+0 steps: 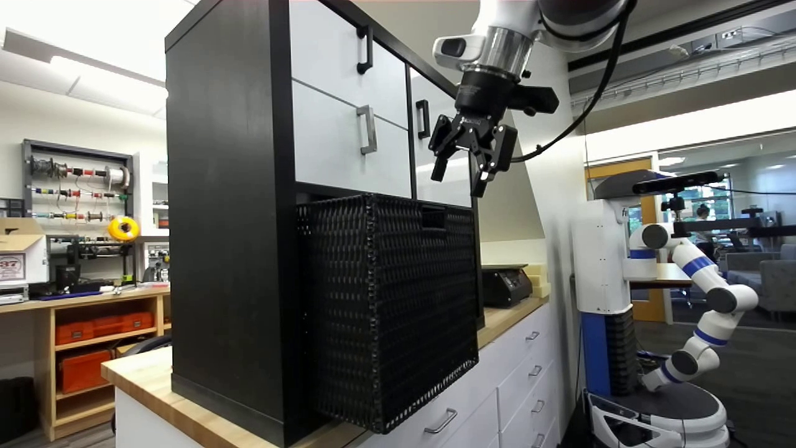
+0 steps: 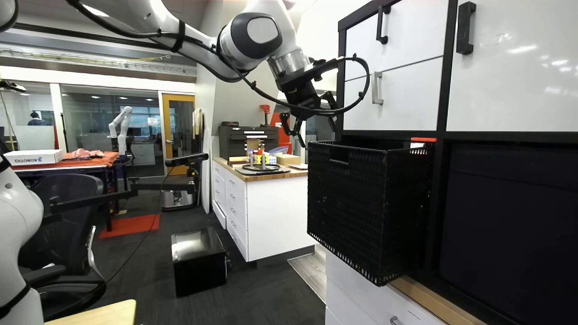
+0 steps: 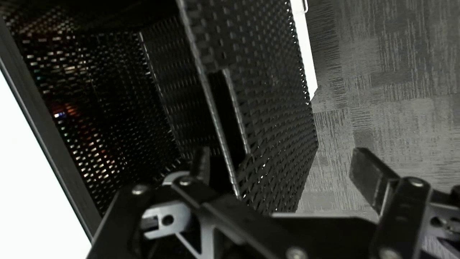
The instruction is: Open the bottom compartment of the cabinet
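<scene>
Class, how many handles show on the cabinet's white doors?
3: a black handle on the top-left door, a silver handle on the door below it, another black handle on the right-hand door. Others may be out of view.

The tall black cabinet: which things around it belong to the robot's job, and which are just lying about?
Part of the job:
gripper, open
cabinet
woven black bottom compartment, jutting out

Just lying about:
office chair
shiny black box
blue-and-white robot
orange cases

Widely spread gripper [image 3: 280, 151], black woven bottom compartment [image 3: 269, 97] with its inside showing, handle notch [image 3: 226, 115], patchy grey floor [image 3: 384, 86]
</scene>
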